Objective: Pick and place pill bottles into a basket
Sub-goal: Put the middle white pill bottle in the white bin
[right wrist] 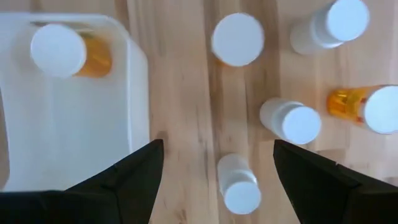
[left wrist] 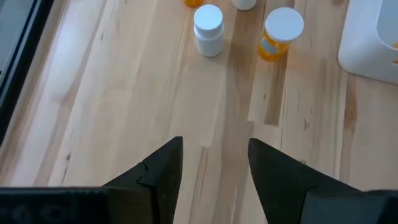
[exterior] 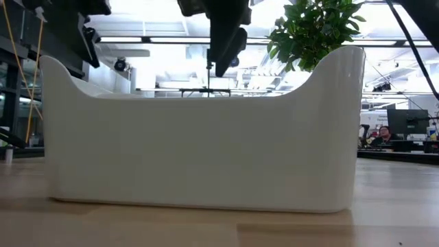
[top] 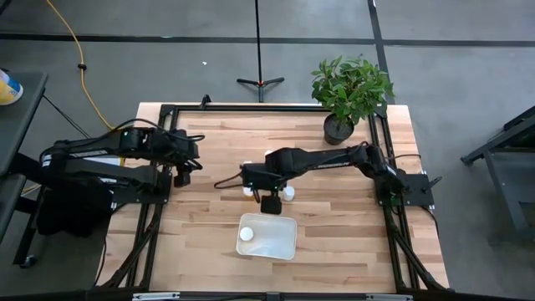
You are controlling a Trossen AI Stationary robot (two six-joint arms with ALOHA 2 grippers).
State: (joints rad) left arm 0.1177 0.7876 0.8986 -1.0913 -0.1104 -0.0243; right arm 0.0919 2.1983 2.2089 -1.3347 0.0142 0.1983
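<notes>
The right tool (top: pixel 271 203) hangs over the middle of the light wooden desk (top: pixel 209 217), its two dark fingers (right wrist: pixel 124 180) spread wide and holding nothing, just beyond the far rim of the shallow whitish translucent plastic basket (top: pixel 280 242). Directly beneath it stand five tiny cylindrical pill bottles with round white caps: one seen cap-on (right wrist: pixel 237 39), three with white bodies (right wrist: pixel 328 25) (right wrist: pixel 291 120) (right wrist: pixel 237 183), and one with an orange-amber body (right wrist: pixel 364 107). A sixth orange-amber bottle (right wrist: pixel 65 51) with a white cap sits inside the basket, in its corner nearest the left side of the desk. The left tool (top: pixel 181 174) waits near the left edge of the desk, its fingers (left wrist: pixel 158 177) parted and empty. A dark round pot with a leafy green plant (top: pixel 347 96) stands at the desk's far right corner.
</notes>
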